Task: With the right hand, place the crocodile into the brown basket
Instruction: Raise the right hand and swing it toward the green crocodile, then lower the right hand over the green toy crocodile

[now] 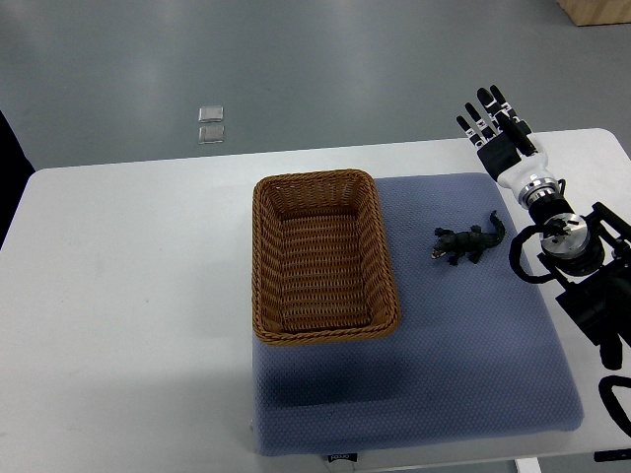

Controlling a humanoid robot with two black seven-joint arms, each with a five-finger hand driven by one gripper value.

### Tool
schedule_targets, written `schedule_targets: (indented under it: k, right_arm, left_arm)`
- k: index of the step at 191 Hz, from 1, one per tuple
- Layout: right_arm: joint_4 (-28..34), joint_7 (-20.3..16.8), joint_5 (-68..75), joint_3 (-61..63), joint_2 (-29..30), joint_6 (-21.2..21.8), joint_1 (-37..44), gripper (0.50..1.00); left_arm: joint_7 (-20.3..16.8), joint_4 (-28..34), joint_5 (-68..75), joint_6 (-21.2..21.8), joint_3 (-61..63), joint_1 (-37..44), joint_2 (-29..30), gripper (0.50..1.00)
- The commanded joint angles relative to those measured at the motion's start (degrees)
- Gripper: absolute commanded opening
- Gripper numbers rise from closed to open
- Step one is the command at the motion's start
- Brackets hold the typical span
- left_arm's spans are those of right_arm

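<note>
**Even overhead light, sharp frame**

Bright, diffuse light falls from above. Soft sheen streaks the grey floor beyond the right hand (pixel 496 126). Left of the hand, the brown basket (pixel 325 256) throws a blurred, dark shadow onto the blue mat (pixel 463 355) toward the camera. Focus holds throughout, with little visible edge distortion.

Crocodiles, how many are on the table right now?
1. The crocodile lies on the blue mat, right of the brown basket and apart from the right hand. None seems hidden.
</note>
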Motion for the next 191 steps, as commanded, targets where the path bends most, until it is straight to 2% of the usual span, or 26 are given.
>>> schedule_targets:
  k: [1,64,90,129,162,172,173,176,191]
  right_arm:
    - [0.0,0.0,0.0,0.0,0.1,0.0,0.0,0.928]
    - [0.4,-0.2,-0.3,-1.6,-0.4,0.8,0.3,0.928]
    - [0.6,-0.4,-4.2,-4.9,-3.2,1.2,1.2,0.930]
    - [1.8,-0.8,-20.3,-12.1,-8.5,4.2,5.9,0.930]
    - [4.8,-4.0,-39.6,-22.4,-14.8,8.8,12.4,0.928]
    - [4.8,-4.0,-39.6,-22.4,-14.8,8.8,12.4,0.928]
    - [6.5,-5.1,-46.6,-27.2,-17.3,10.4,15.0,0.930]
    - [7.2,-5.5,-49.6,-29.4,-18.4,11.3,16.3,0.930]
    - [9.8,-7.6,-58.0,-36.8,-21.3,14.9,20.7,0.930]
  left_arm:
    - [0.0,0.0,0.0,0.0,0.0,0.0,0.0,1.000]
    - [0.0,0.0,0.0,0.0,0.0,0.0,0.0,1.000]
    - [0.0,0.0,0.0,0.0,0.1,0.0,0.0,1.000]
    - [0.0,0.0,0.0,0.0,0.1,0.0,0.0,1.000]
    - [0.0,-0.1,0.1,-0.1,0.2,0.0,0.0,1.000]
    - [0.0,-0.1,0.1,-0.1,0.2,0.0,0.0,1.000]
    - [0.0,-0.1,0.1,-0.1,0.3,0.0,0.0,1.000]
    - [0.0,-0.1,0.1,-0.1,0.3,0.0,0.0,1.000]
    - [0.0,-0.1,0.1,-0.1,0.3,0.0,0.0,1.000]
